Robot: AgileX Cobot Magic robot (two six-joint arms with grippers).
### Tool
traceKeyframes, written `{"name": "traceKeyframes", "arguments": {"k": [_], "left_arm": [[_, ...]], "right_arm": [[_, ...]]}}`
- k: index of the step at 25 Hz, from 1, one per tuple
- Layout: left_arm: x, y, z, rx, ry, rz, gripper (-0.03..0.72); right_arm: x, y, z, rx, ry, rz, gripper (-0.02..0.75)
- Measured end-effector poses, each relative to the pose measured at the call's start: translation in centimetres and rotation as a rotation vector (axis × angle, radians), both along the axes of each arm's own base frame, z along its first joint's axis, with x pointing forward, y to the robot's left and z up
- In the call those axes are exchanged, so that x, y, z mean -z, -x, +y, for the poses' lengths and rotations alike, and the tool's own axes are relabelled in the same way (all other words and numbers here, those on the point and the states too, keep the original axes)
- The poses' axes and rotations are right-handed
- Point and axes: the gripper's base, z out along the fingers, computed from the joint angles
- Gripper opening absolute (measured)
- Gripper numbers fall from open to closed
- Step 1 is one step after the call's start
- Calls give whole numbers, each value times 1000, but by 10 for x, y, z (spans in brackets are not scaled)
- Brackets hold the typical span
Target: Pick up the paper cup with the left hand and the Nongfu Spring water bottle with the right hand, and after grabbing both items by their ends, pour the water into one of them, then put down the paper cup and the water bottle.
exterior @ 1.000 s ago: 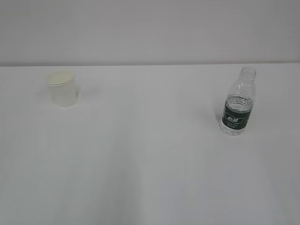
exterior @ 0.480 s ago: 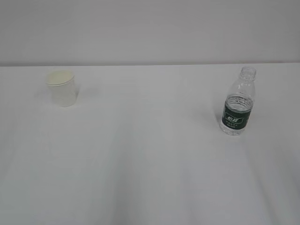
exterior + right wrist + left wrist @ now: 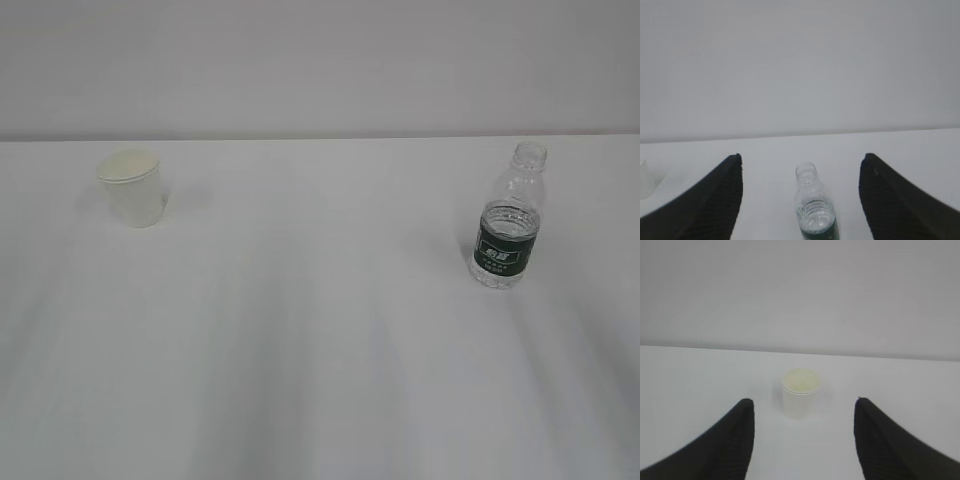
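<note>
The cream paper cup [image 3: 132,186] stands upright at the table's far left. The Nongfu Spring water bottle [image 3: 509,217], clear with a dark green label and no cap, stands upright at the right. Neither arm shows in the exterior view. In the left wrist view my left gripper [image 3: 803,403] is open, its black fingers wide apart, and the paper cup [image 3: 800,392] stands ahead of them, apart from both. In the right wrist view my right gripper [image 3: 801,157] is open too. The bottle [image 3: 813,210] stands ahead between the finger lines, untouched. Clear water shows inside it.
The white table [image 3: 320,340] runs back to a pale wall [image 3: 320,60]. In the right wrist view the paper cup [image 3: 646,179] shows at the left edge. Soft shadows lie on the near table.
The cup and the bottle have not moved. The soft shadows on the near table have grown darker.
</note>
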Motion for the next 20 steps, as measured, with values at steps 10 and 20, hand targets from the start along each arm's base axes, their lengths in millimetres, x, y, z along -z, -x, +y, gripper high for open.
{"name": "traceKeyframes", "arguments": {"k": [10, 20], "left_arm": [[34, -47, -30, 103, 6, -79, 431], [96, -50, -33, 106, -6, -113, 421]], "right_arm": [[46, -14, -1, 37, -64, -25, 522], [98, -28, 1, 32, -23, 7, 519]]}}
